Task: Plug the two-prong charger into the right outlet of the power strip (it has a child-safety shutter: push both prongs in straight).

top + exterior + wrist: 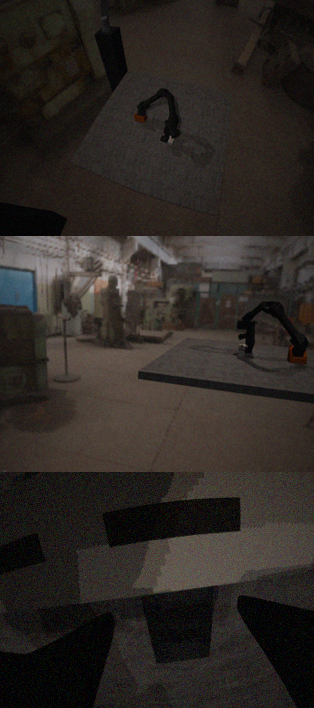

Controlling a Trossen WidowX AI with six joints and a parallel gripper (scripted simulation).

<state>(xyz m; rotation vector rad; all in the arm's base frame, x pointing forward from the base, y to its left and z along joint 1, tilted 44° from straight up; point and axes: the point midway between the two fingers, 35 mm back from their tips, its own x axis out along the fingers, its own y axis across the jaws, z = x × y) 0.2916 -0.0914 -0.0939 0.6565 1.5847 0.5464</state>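
Note:
The power strip point(200, 562) point(170, 140) point(242, 346) is a pale body; in the wrist view it crosses the frame as a band with dark rectangular faces. A dark block point(180, 632), which looks like the charger, stands against the strip's near side between my fingers. Its prongs are not visible, and I cannot tell whether they are in an outlet. My gripper point(176, 610) point(249, 352) points down beside the strip. It is open, with one finger on each side of the dark block and a visible gap on both sides. The view is very dark.
The grey table top point(141, 162) point(182, 368) carries the arm on its orange base point(140, 117) point(297, 357). The arm's shadow falls across the table. A tall black box point(111, 51) stands by the table's edge in the top view. Machinery stands farther off.

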